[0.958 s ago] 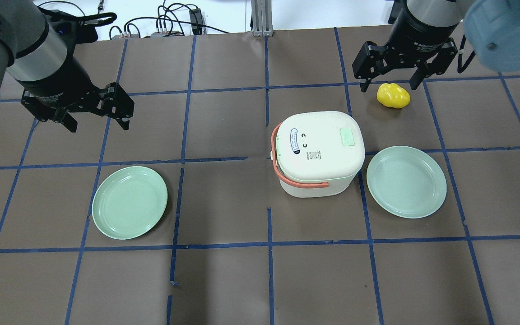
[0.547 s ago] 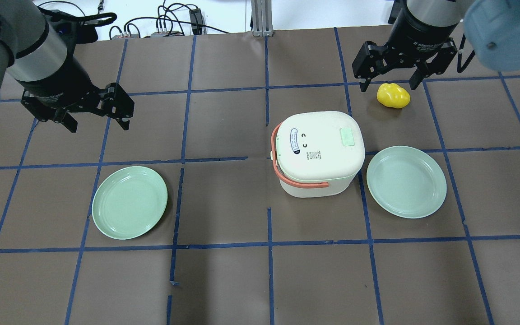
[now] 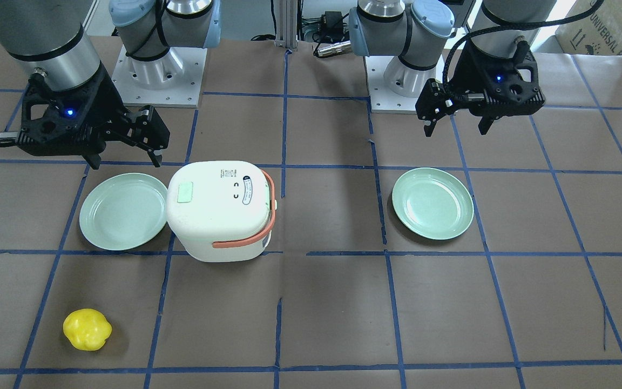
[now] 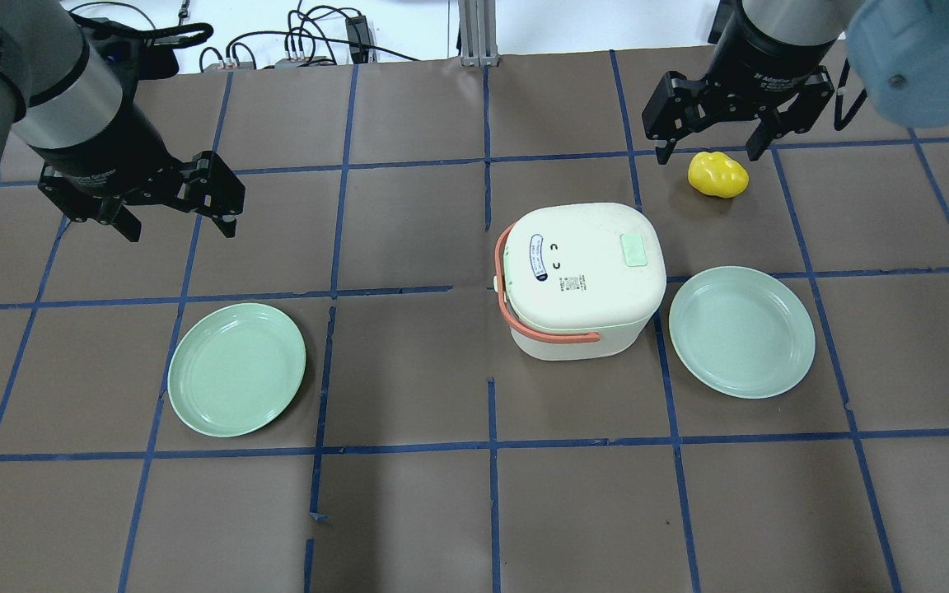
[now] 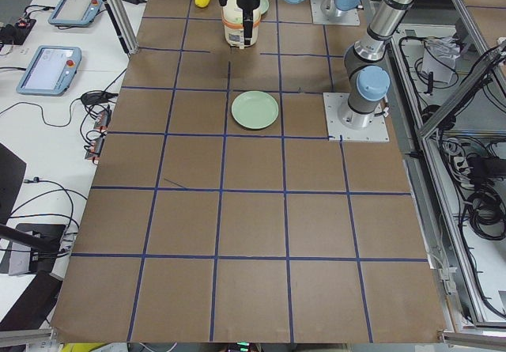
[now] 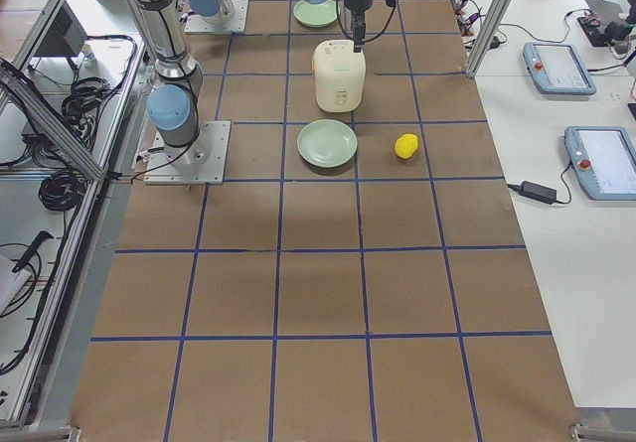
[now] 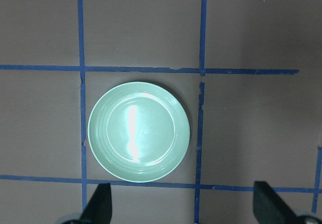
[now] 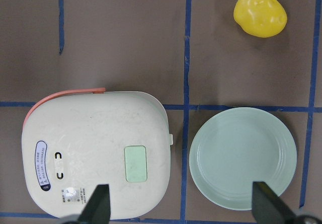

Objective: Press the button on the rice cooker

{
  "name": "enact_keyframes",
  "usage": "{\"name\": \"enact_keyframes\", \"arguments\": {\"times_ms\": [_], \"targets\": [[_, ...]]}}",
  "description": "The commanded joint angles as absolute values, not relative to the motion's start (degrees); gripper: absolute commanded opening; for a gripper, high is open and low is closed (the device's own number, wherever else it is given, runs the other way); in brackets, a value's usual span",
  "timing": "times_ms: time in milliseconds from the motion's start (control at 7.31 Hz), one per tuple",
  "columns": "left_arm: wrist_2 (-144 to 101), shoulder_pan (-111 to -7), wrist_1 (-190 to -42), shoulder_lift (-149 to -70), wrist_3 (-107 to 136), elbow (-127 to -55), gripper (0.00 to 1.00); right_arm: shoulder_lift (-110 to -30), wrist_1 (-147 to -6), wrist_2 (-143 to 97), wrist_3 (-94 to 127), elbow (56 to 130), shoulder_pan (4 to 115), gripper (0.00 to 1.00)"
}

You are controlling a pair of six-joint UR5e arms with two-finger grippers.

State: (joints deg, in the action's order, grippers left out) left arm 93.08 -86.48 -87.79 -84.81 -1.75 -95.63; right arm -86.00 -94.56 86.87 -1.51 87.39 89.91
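Observation:
The white rice cooker (image 4: pixel 577 280) stands lid shut right of the table's middle, with its coral handle on its left side. The pale green button (image 4: pixel 633 249) sits on the lid near its right edge. It also shows in the right wrist view (image 8: pixel 135 163) and the front view (image 3: pixel 185 192). My right gripper (image 4: pixel 709 147) is open and empty, high above the table beyond the cooker and apart from it. My left gripper (image 4: pixel 179 226) is open and empty, far to the cooker's left, above a mint-green plate (image 7: pixel 139 132).
A yellow lumpy object (image 4: pixel 717 175) lies on the table beyond the cooker, below my right gripper. A second mint-green plate (image 4: pixel 741 331) lies just right of the cooker. The left plate (image 4: pixel 236 369) lies left of centre. Blue tape lines grid the brown table.
My right gripper has not moved in the overhead view. The left gripper, the cooker and the plates have not moved.

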Motion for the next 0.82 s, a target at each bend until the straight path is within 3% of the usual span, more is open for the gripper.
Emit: {"name": "enact_keyframes", "arguments": {"times_ms": [0,137,274,411,547,684], "targets": [[93.08,-86.48,-87.8,-84.81,-1.76,-95.62,1.0,-85.96,-94.92,85.96,-1.67,87.45,89.91,1.0],[93.08,-86.48,-87.72,-84.81,-1.76,-95.62,1.0,-85.96,-95.01,85.87,-1.67,87.45,89.91,0.99],[93.08,-86.48,-87.71,-84.81,-1.76,-95.62,1.0,-85.96,-95.01,85.87,-1.67,87.54,89.91,0.77],[93.08,-86.48,-87.71,-84.81,-1.76,-95.62,1.0,-85.96,-94.92,85.7,-1.5,87.63,89.91,0.23],[93.08,-86.48,-87.71,-84.81,-1.76,-95.62,1.0,-85.78,-94.83,84.56,-1.41,87.97,89.91,0.06],[93.08,-86.48,-87.8,-84.81,-1.76,-95.62,1.0,-85.35,-94.83,83.68,-1.58,89.46,89.91,0.04]]}}
